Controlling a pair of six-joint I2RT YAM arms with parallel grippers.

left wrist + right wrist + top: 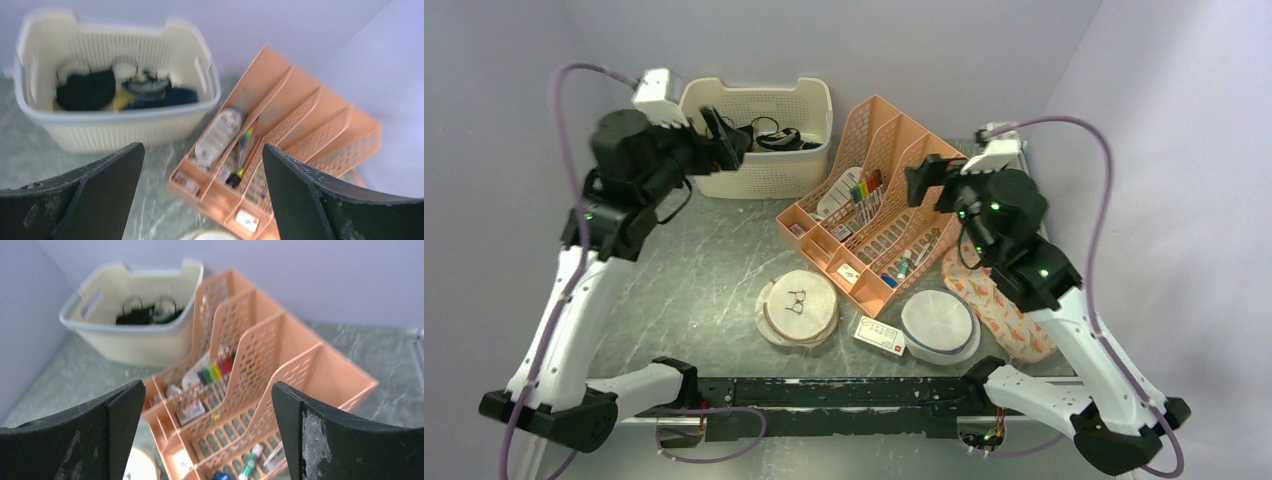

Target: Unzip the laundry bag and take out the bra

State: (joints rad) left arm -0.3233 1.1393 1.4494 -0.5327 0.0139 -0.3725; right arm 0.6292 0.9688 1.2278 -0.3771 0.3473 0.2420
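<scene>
Progress: bra (776, 139) looks out, lying in basket (754, 180) at far-left corner; you've likely nothing left to do.
Bag: laundry bag (801, 308) flat, near edge, middle of bench (714, 260).
Pincers: left pincer (203, 146) and right pincer (208, 384) wide open, empty.

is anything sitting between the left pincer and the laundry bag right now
Nothing visible does. The left pincer, open, hovers by the cream basket. The laundry bag lies flat on the table toward the near edge. The orange organizer stands to the bag's right, off that line.
</scene>
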